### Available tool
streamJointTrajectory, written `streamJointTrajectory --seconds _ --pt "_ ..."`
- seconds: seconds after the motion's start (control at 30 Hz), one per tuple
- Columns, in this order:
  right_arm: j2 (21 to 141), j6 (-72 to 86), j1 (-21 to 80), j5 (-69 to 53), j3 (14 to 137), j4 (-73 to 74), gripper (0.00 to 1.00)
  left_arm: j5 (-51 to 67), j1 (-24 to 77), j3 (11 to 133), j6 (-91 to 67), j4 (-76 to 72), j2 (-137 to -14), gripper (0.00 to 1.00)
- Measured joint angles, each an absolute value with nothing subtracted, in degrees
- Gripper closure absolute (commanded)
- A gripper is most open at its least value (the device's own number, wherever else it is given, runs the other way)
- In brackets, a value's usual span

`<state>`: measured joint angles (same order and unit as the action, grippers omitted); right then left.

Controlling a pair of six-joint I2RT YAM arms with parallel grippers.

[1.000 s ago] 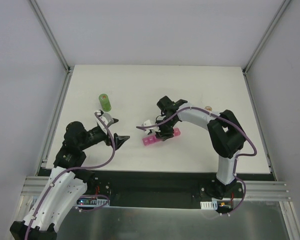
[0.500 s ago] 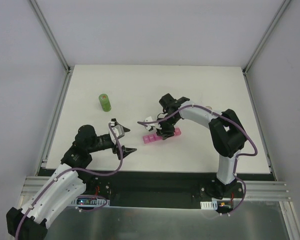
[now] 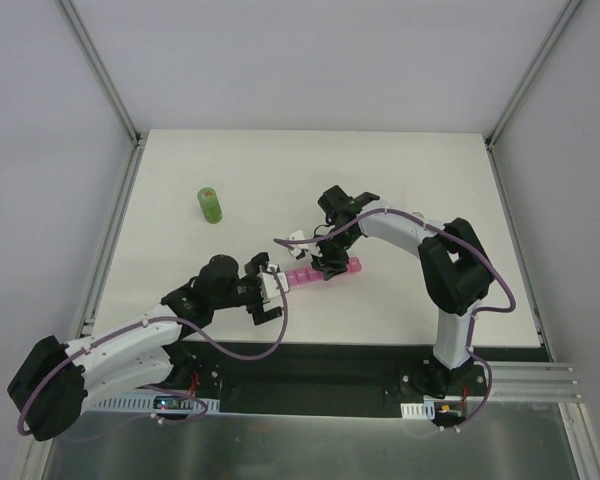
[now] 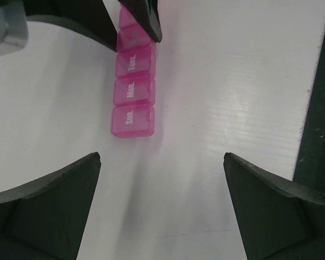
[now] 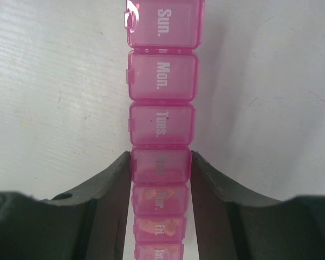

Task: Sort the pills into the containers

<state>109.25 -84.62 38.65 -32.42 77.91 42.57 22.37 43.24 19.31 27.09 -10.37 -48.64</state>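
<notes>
Brought across since a second ago, the left gripper (image 3: 266, 291) is held wide open and empty just beside the "Sun." end of the pink containers (image 3: 332, 269). These lie mid-table (image 3: 280, 170), clamped at "Wed." by the right gripper (image 5: 161, 162). A green bottle (image 3: 211, 205) stands well apart.

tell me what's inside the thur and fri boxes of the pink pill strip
Through the tinted lids of the pink strip, orange shapes, likely pills, show inside the Thur. box and the Fri. box. How many cannot be told: the closed lids and their lettering blur them.
</notes>
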Motion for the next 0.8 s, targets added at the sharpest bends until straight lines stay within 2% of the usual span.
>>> streamJointTrajectory --seconds 0.2,0.47,0.8 --pt "109.2 -84.4 38.7 -33.2 77.9 42.7 0.66 18.8 43.5 20.0 31.1 -14.7 -58.7 0.02" --pt "106.2 -84.0 38.9 -34.9 76.1 42.3 0.66 20.1 43.5 21.0 29.3 -21.9 -63.4 0.05" --pt "103.4 -83.4 39.8 -37.5 74.2 40.7 0.66 23.1 43.5 21.2 27.4 -22.5 -65.9 0.24"
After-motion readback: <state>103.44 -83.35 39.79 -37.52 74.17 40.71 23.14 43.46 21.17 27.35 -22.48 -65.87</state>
